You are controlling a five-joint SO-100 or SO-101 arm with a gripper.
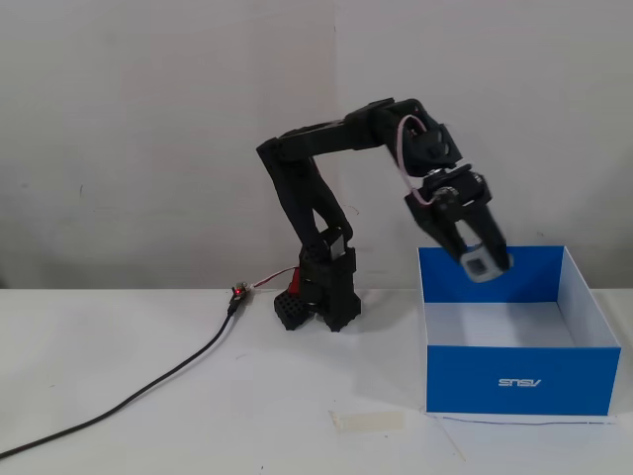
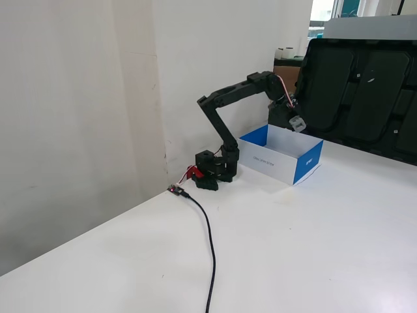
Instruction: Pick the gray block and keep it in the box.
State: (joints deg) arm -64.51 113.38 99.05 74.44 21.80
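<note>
My gripper (image 1: 482, 265) hangs over the open blue box (image 1: 514, 380), above its left rear part, and it is shut on the gray block (image 1: 480, 264). The block shows as a small pale cube between the black fingers. In the other fixed view the gripper (image 2: 298, 124) holds the gray block (image 2: 298, 124) just above the box (image 2: 306, 163), near its far rim. The box has a white interior and an upside-down ASUS logo on its front wall.
A pale tape strip (image 1: 369, 421) lies flat on the white table left of the box. The arm base (image 1: 321, 297) stands behind it, with a black cable (image 1: 129, 396) trailing to the left front. Dark trays (image 2: 365, 91) lean behind the box.
</note>
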